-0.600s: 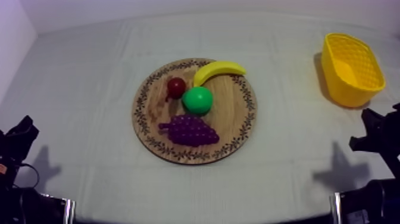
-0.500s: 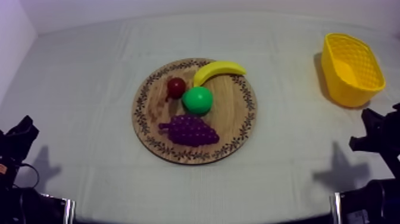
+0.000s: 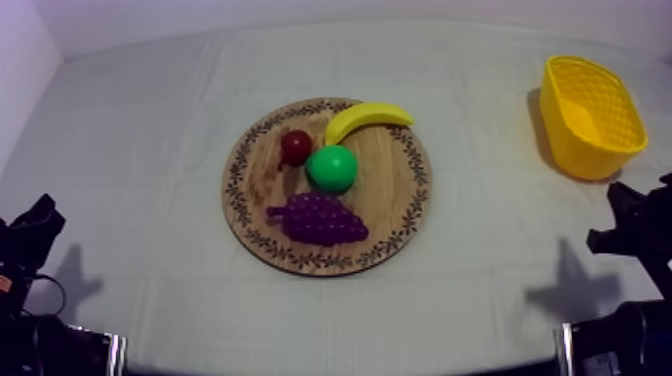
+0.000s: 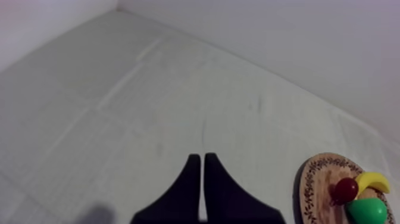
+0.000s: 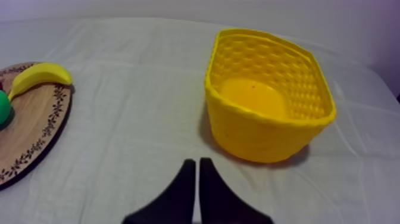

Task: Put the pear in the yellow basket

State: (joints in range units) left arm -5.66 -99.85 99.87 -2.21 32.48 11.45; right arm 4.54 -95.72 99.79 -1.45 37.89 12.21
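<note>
top view is showing the pear (image 3: 331, 168) lying near the middle of the wooden board (image 3: 400, 215), its green body sitting free of both arms. the small red fruit (image 3: 296, 146) is lying just beside it on the far left side, and the banana (image 3: 366, 119) is curving along the far edge of the board just behind the pear, with its right end lying over the patterned rim. the bunch of grapes (image 3: 318, 219) is lying on the near side of the pear, just beside it. the board itself is resting flat at the centre of the table (image 3: 150, 120), on the grey-white cloth.

the yellow basket (image 3: 575, 150) is standing upright at the far right of the table, well apart from the board, with bare cloth running between the two.

the right arm (image 3: 635, 225) is sitting low at the right edge, near the basket's near side. right wrist view is showing the right jaws lying together as a narrow wedge, gripping nothing — they are hanging over the cloth between the board and the basket, with the basket's wall just ahead.

the left arm (image 3: 30, 240) is sitting low at the left edge, well apart from the board. left wrist view is showing the left jaws pressed together too, holding nothing, over bare cloth, with the board and its fruit lying off to one side.
</note>
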